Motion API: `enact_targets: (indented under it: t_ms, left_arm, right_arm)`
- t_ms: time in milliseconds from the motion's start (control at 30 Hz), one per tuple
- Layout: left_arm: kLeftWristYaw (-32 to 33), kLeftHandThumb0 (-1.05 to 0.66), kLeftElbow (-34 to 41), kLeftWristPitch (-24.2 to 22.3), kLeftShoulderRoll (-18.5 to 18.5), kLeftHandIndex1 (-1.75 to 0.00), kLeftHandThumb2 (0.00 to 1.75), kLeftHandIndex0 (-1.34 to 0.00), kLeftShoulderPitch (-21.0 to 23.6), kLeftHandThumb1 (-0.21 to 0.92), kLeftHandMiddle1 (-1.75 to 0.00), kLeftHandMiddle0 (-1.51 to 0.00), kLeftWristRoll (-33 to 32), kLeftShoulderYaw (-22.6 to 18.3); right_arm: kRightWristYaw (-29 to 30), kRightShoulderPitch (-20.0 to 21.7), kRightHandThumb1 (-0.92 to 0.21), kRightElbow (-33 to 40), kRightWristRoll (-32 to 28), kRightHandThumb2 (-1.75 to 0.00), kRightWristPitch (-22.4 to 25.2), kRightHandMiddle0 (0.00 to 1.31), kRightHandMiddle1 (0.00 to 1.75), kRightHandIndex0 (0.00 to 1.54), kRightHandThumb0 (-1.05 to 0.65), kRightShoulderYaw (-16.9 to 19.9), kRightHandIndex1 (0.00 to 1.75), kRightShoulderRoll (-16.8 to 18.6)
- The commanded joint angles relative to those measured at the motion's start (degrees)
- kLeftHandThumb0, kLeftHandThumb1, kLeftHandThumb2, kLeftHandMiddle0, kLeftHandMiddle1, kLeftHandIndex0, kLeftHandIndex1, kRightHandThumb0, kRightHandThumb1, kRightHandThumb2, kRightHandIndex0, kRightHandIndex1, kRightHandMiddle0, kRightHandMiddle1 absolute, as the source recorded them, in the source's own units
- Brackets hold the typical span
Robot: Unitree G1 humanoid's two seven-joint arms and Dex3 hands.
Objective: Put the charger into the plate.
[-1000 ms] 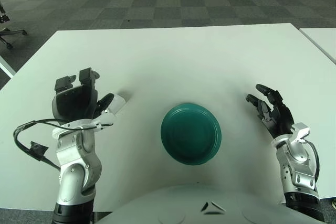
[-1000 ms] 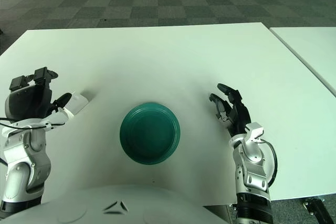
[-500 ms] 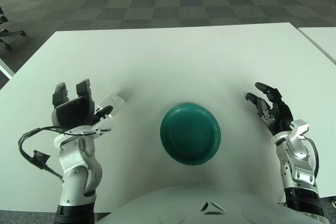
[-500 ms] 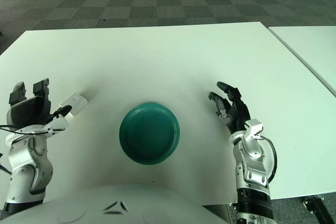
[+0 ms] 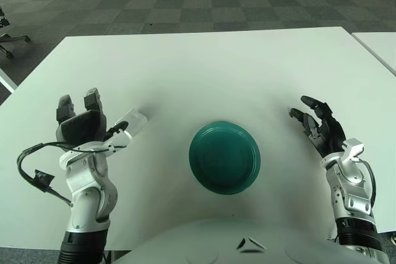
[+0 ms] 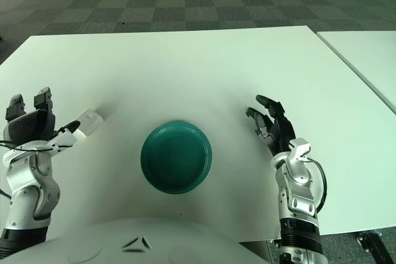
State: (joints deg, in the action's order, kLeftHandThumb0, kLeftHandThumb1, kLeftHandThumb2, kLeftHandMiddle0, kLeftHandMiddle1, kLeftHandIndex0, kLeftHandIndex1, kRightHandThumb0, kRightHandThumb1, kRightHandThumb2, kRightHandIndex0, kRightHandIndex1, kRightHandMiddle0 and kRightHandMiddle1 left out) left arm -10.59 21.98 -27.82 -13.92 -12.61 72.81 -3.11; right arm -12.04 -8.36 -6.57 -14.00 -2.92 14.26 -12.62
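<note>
White charger (image 5: 130,120) lies on the table (image 5: 204,66), at nine o'clock from the green plate (image 5: 224,157). Left hand (image 5: 80,127), fingers spread and empty, has pulled back; regrasp needed. Right hand (image 5: 318,131) waits open at three o'clock.

No legible text, label, brand, number or sign is showing on any surface here. The white charger (image 5: 131,121), lying just beyond the left hand (image 5: 83,129), and the green plate (image 5: 224,157) are presenting plain, unmarked faces.
</note>
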Motion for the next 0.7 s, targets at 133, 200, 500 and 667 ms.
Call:
enact_targets:
  t_ms: [133,200,500,667]
  left_arm:
    - [-1.5,-1.05,-1.2,-1.3,-0.9,-0.12,0.60,0.00,1.7,0.92,0.00,0.00,-0.7,0.9]
    - [-1.7,-1.05,-1.2,-1.7,-0.8,-0.15,0.62,0.00,1.9,0.92,0.00,0.00,-0.9,1.1]
    - [-2.6,-1.05,-1.7,-2.9,-0.5,-0.29,0.69,0.00,3.1,0.92,0.00,0.00,-3.8,1.5]
    - [-3.4,-1.05,-0.9,-3.3,-0.6,-0.34,0.71,0.00,3.6,0.92,-0.01,-0.02,-6.1,1.4]
  right_arm:
    - [0.0,-2.1,-0.92,-3.3,0.5,-0.40,3.1,0.00,0.86,0.16,-0.78,-0.2,0.48,0.3]
    - [-0.1,-2.1,-0.92,-3.3,0.4,-0.40,3.1,0.00,0.86,0.16,-0.78,-0.1,0.48,0.2]
    - [-0.2,-1.8,-0.92,-3.5,0.4,-0.40,3.2,0.00,0.86,0.15,-0.78,0.1,0.49,0.1]
    - [-0.3,-1.8,-0.92,-3.6,0.5,-0.40,3.2,0.00,0.86,0.15,-0.78,0.1,0.50,0.2]
